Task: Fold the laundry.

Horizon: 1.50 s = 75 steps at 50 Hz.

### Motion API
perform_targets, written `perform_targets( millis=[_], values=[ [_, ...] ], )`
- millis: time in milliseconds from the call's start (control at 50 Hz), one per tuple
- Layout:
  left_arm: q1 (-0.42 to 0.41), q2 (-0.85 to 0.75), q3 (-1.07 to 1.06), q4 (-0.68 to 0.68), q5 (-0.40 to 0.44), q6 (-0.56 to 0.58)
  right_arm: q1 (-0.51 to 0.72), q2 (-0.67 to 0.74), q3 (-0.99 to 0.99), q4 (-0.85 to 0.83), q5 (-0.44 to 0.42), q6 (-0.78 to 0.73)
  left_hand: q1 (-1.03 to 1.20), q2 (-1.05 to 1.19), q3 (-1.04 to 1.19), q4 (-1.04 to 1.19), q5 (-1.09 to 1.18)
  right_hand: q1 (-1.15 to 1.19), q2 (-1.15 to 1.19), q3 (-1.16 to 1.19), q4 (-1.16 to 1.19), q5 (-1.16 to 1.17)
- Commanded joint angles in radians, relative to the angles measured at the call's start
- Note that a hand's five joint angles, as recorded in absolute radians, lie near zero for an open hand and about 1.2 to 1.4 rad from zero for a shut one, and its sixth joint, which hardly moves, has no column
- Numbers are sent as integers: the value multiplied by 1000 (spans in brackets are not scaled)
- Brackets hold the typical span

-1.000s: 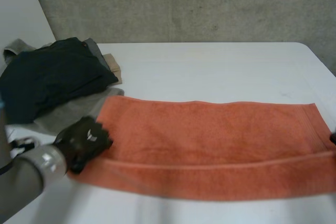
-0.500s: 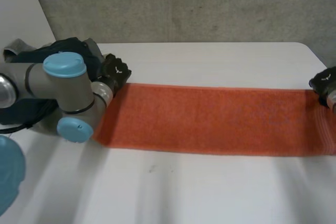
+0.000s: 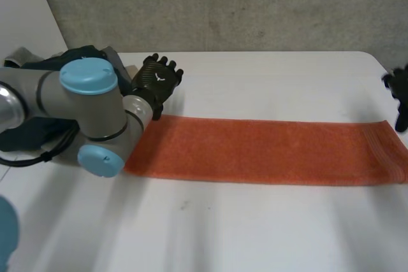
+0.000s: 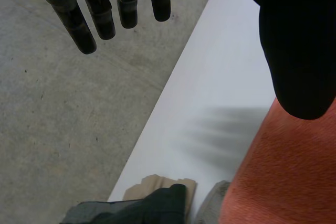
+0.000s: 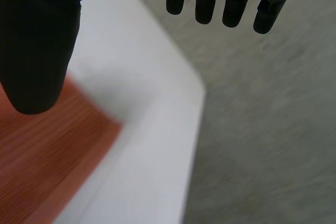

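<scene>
Left hand [image 3: 158, 79], right hand [image 3: 401, 90]: fingers [image 4: 79, 30] straight.

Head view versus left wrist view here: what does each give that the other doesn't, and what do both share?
Head view, not left wrist view: the orange towel lying flat end to end, the right hand open beside one end, the left arm. Left wrist view, not head view: the left hand from its palm side, fingers straight, thumb apart, holding nothing. Both: that hand near the towel's other end, the white table, the dark clothes pile.
</scene>
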Motion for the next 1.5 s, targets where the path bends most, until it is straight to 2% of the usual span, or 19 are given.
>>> perform_targets(
  millis=[20,200,240,260,280,460,600,660,760,920,980,1100,1120,1140,1160,1180,1260,1380,1500],
  values=[
    [6,94,-133,2,5,-38,-147,-45,165,178,-139,-9,-14,-34,-36,-28,-50,135,150,151,151,139],
    [0,105,-171,2,6,-39,-204,-9,265,-24,-169,-26,-14,-34,-36,-28,-50,208,223,225,224,212],
    [-2,105,-173,2,5,-39,-205,30,258,-58,-160,-31,-14,-34,-36,-28,-50,649,664,666,665,653],
    [-2,106,-173,2,5,-39,-207,38,254,-69,-156,-34,-14,-34,-36,-28,-50,1117,1132,1133,1133,1121],
    [-3,108,-173,2,5,-39,-210,44,254,-80,-150,-37,-14,-34,-36,-28,-50,1170,1185,1186,1186,1174],
    [0,192,-229,2,6,-42,-279,-72,258,-216,-22,-190,-14,-34,-36,-28,-50,1170,1185,1187,1186,1175],
    [6,252,-286,3,9,-46,-283,-60,215,-228,-10,-328,-14,-34,-36,-28,-50,1170,1185,1187,1186,1175],
    [9,272,-306,3,9,-47,-208,-63,211,-268,-47,-328,-14,-34,-36,-28,-50,1170,1185,1187,1186,1175],
    [12,306,-318,3,9,-73,89,-74,231,-426,-206,-259,-14,-34,-36,-28,-50,1170,1185,1187,1186,1175],
    [29,350,-347,3,9,-176,455,-42,250,-518,-431,-258,-14,-34,-36,-28,-50,1170,1185,1187,1186,1175],
    [38,353,-361,3,9,-185,606,62,233,-525,-481,-270,-14,-34,-36,-28,-50,1170,1185,1187,1186,1175],
    [44,349,-384,5,9,-188,723,182,172,-491,-449,-276,-14,-34,-36,-28,-50,1170,1185,1187,1186,1175],
    [44,346,-384,6,9,-188,723,188,167,-479,-429,-275,-14,-34,-36,-28,-50,997,1012,1013,1013,1001],
    [44,342,-384,6,9,-188,720,187,161,-448,-374,-267,-14,-34,-36,-28,-50,350,365,367,366,354],
    [44,341,-384,6,9,-188,720,181,162,-434,-340,-264,-14,-34,-36,-28,-50,24,39,40,40,28],
    [43,341,-384,6,9,-188,720,176,165,-417,-306,-259,-14,-34,-36,-28,-50,-51,-36,-35,-36,-47],
    [40,336,-381,8,11,-188,697,89,195,-391,-196,-129,-14,-34,-36,-28,-50,-51,-36,-35,-36,-47],
    [21,332,-371,11,11,-188,481,-144,282,-281,-179,383,-14,-34,-36,-28,-50,-51,-36,-35,-36,-47],
    [-20,310,-366,29,11,-188,393,-132,323,-66,-169,381,-14,-34,-36,-28,-50,-51,-36,-35,-36,-47]
  ],
)
